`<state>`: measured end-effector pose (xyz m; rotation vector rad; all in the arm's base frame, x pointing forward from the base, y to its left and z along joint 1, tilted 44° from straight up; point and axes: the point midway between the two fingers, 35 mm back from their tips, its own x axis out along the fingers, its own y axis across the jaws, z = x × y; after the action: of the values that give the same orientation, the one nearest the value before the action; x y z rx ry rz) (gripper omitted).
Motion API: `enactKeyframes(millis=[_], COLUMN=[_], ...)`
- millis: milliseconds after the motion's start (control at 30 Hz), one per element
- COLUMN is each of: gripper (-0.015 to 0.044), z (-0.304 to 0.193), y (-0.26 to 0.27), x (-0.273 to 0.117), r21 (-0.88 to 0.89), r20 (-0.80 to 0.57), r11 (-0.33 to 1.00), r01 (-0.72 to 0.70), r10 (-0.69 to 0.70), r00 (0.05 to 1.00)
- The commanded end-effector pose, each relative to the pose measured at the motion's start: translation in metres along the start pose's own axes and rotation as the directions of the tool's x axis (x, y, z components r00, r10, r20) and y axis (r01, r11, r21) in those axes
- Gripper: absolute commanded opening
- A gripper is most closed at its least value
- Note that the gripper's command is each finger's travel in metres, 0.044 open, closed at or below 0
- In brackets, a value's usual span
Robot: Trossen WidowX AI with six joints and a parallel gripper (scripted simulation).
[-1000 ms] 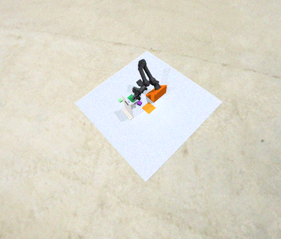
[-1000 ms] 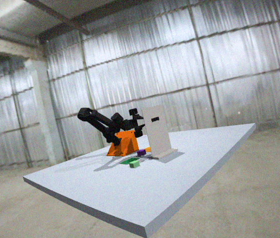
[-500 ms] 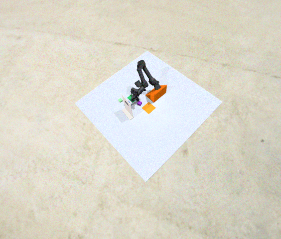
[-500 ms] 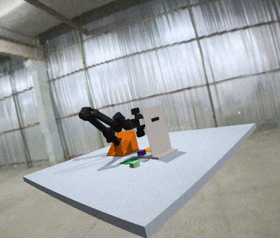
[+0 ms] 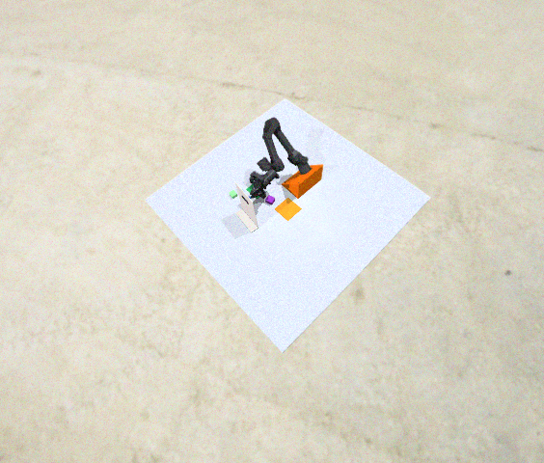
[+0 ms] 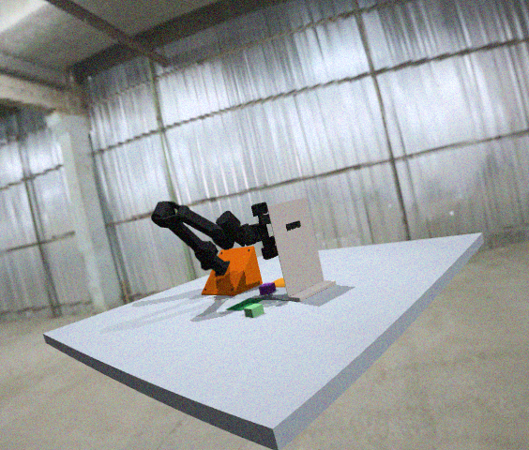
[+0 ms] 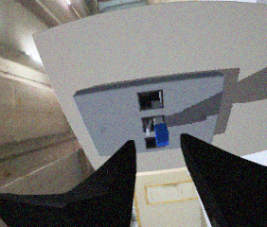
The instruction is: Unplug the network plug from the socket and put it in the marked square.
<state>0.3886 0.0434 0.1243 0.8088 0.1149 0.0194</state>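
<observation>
The upright panel [image 5: 249,209] [image 6: 298,256] [image 7: 124,52] stands on the table. In the wrist view its grey socket block [image 7: 110,128] has three openings in a column. The small blue plug [image 7: 161,134] sticks out at the middle opening; its thin tab cannot be made out clearly. My gripper [image 7: 157,143] [image 5: 256,193] is partly open in front of the panel, its fingertips to either side of the plug in the wrist view, with nothing held. Whether they touch the panel cannot be told. An orange square [image 5: 287,209] [image 6: 280,282] and a green square [image 5: 249,188] [image 6: 245,304] lie on the table.
A purple block [image 5: 270,200] [image 6: 267,288] lies between the panel and the orange arm base [image 5: 307,181] [image 6: 243,271]. A light green block [image 5: 232,193] [image 6: 254,310] lies beside the green square. The panel's foot [image 5: 248,220] spreads along its bottom.
</observation>
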Motion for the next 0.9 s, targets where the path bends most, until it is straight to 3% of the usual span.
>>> enactKeyframes(millis=[0, 233, 333, 700, 867], gripper=[0.0156, 0.0156, 0.0077, 0.0004, 0.0000], z=[0.0013, 0.0038, 0.0038, 0.0038, 0.0036], y=[-0.0016, -0.0020, -0.0020, -0.0020, -0.0020], x=[0.0079, 0.0159, 0.0159, 0.0159, 0.0146], r21=[-0.004, -0.003, -0.003, -0.003, -0.003], r20=[-0.003, -0.002, -0.002, -0.002, -0.002], r11=[1.000, 1.000, 1.000, 1.000, 1.000], r01=[0.003, 0.002, 0.002, 0.002, 0.002], r10=[-0.003, -0.002, -0.002, -0.002, -0.002], r00=[1.000, 1.000, 1.000, 1.000, 1.000])
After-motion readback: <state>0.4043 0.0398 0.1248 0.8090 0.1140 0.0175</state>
